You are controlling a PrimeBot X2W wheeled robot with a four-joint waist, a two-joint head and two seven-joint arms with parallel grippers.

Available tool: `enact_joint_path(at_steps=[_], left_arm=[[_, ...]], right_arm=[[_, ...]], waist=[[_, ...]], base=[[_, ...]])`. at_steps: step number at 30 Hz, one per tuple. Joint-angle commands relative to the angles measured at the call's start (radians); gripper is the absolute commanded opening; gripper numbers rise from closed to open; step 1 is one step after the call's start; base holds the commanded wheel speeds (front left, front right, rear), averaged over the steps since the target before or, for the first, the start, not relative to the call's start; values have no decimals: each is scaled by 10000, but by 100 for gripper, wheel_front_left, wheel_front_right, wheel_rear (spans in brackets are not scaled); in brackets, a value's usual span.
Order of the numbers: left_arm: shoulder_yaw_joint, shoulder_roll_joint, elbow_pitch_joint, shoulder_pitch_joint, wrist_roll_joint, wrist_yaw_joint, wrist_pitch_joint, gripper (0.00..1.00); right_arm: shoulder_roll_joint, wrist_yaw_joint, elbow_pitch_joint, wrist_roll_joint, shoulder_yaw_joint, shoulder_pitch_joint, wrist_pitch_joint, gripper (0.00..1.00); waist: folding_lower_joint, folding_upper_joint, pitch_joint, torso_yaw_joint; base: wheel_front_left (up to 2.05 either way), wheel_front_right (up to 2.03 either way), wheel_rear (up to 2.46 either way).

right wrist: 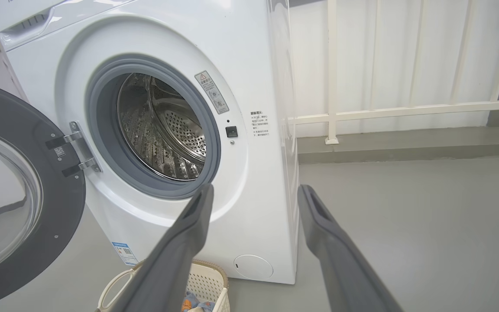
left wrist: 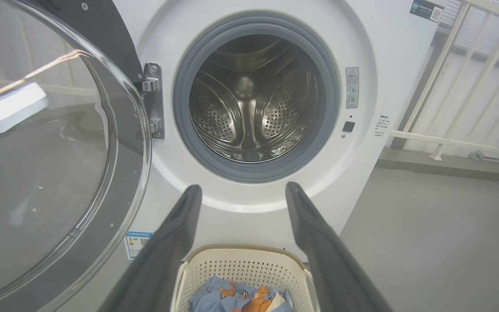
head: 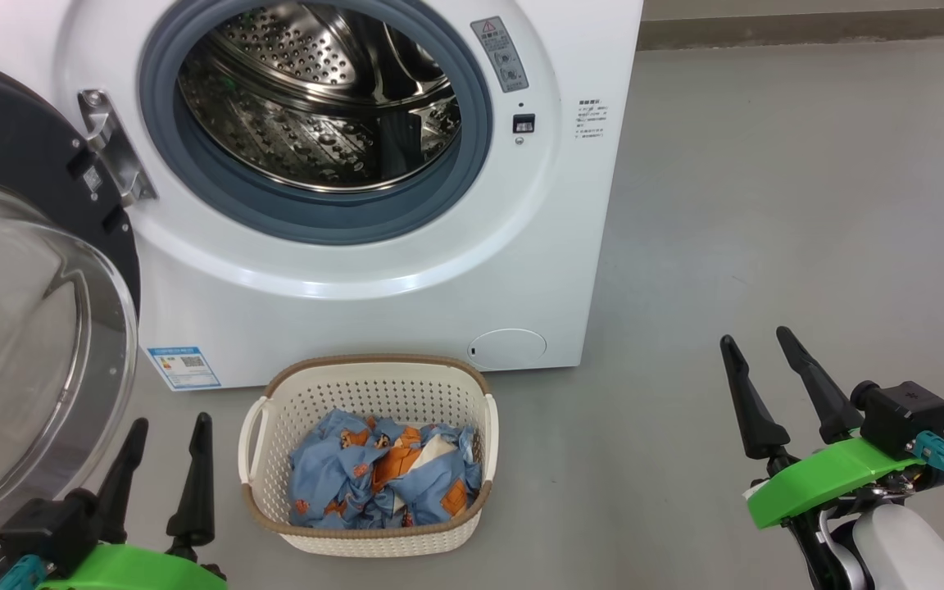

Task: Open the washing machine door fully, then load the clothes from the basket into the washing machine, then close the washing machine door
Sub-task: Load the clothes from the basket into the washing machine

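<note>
The white washing machine (head: 439, 270) stands ahead with its steel drum showing. Its door (head: 21, 328), a black ring around a clear glass bowl, hangs swung wide to the left on a metal hinge (head: 115, 147). On the floor in front sits the cream basket (head: 369, 385) holding light-blue and orange clothes (head: 382, 479). My left gripper (head: 169, 434) is open just left of the basket, close to the door glass. My right gripper (head: 757, 342) is open over bare floor, well right of the basket. The left wrist view has the basket (left wrist: 245, 264) between my fingers.
Grey floor (head: 767, 205) stretches right of the machine. A white railing (right wrist: 405, 112) and a low kerb run behind it in the right wrist view. The open door (left wrist: 50, 151) bulges into the space at my left.
</note>
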Motion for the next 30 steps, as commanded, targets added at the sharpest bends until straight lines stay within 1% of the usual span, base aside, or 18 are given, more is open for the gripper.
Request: enact_joint_path(at_steps=[1,12,16,21,30], left_arm=[[353,303,-301,-223,-19,59,-120,100],[314,311,-327,-249,-149,7,-77,100],[299,324,-333,-271,-145,20,-81,100],[285,339,-333,-284,-154,27,-91,100],[262,363,-312,-315,-185,45,-97,100]], right_arm=[[-147,58,-208,58,249,-79,-120,100],[-125,58,-190,57,208,-93,-120,100],[-103,58,-187,48,179,-97,-120,100],[-70,58,-182,29,147,-93,-120,100],[-34,58,-177,4,120,-89,-120,100]], waist=[[0,0,3,-1],[0,0,29,-1],[0,0,36,8],[0,0,47,22],[0,0,81,67]], base=[[0,0,0],[1,-1,0],[45,-45,0],[120,-120,0],[176,-176,0]])
